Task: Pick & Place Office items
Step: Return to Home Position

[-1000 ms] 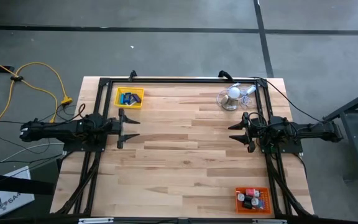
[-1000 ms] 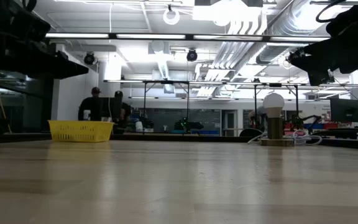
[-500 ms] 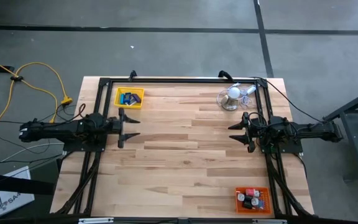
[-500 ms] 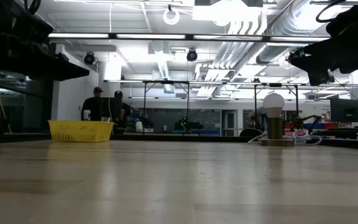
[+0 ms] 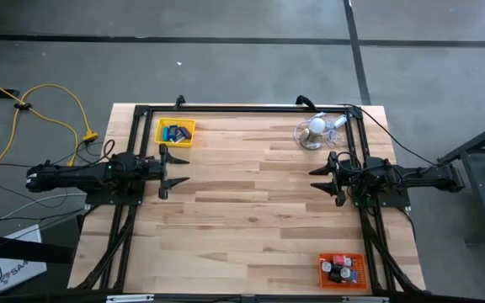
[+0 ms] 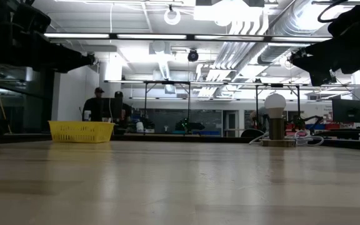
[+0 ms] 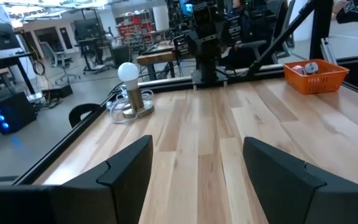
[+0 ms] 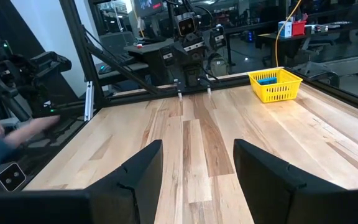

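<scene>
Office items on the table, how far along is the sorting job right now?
Looks done: blue pieces lie in the yellow tray, and red, black and white bits in the orange tray; no loose pieces show on the table. In hand: nothing, the left tool and right tool are open and empty at opposite table edges. Left: seemingly only parking the arms.

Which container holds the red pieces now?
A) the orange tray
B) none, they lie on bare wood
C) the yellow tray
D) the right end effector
A: in the high view the red pieces lie inside the orange tray, while the yellow tray holds blue pieces.
</scene>
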